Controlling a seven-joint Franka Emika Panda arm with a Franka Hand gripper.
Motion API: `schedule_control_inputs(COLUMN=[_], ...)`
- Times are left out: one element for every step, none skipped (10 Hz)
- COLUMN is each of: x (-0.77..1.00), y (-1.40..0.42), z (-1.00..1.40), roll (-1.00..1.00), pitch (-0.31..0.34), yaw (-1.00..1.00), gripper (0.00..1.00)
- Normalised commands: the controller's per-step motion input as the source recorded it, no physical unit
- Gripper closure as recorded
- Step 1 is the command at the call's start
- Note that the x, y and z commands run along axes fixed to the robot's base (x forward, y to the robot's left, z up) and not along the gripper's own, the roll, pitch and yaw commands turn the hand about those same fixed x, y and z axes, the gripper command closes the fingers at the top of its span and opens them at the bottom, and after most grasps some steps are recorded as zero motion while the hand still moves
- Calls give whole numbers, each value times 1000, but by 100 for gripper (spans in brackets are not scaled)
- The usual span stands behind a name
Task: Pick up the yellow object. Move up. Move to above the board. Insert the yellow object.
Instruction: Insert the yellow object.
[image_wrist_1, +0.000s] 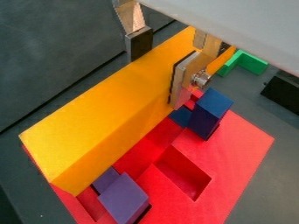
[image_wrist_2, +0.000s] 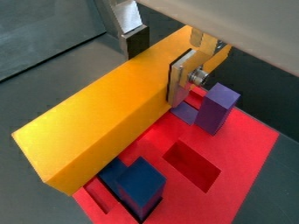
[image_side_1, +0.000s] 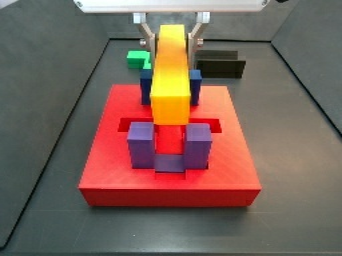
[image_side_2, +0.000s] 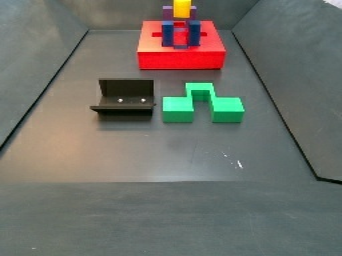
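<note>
Overhead, held level above the board (image_side_1: 171, 185): one yellow object (image_side_1: 170, 75), clamped across its width near its middle by the gripper (image_wrist_1: 163, 59), silver fingers (image_wrist_1: 186, 79) flat against both long faces in both wrist views, jaws closed on the bar. Counted: one yellow bar, one red slab, four blue-purple posts (image_side_1: 142, 141), one green U-shaped block (image_side_2: 203, 103), one black fixture. Seen in a side view, left to right: green block (image_side_1: 138, 59) behind the slab's far left corner, then the bar running lengthwise down the slab's middle with posts to either side of it, then the black fixture behind the far right corner. Seen in a side view from the opposite end: fixture on the left, green block just beside it on the right, both well apart from the slab (image_side_2: 183, 55) at the far end, with the bar's square end (image_side_2: 182, 9) showing above the posts. Directly beneath the bar, between the posts: recessed slots (image_wrist_2: 190, 166) in the red surface, with a flat purple piece lying in one. Whether the bar touches any post cannot be told.
</note>
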Motion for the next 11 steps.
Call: schedule_control_inputs(x=[-66,123,0,46,0,20,126,234,289,300,186], y=[-169,-197,-206,-126,0,0,14,11,0,0,0], z=[89,23,0,0,-31,-149,-389,-497,-457,-374,-214], roll=[236,489,500,396,0,3,0,0,0,0,20], pitch=[-60,0,0,0,0,10,0,0,3,11,27], yaw=[0,6,37,17,0,0,0,0,0,0,0], gripper=[100,100,100,100,100,100,100,100,100,100,100])
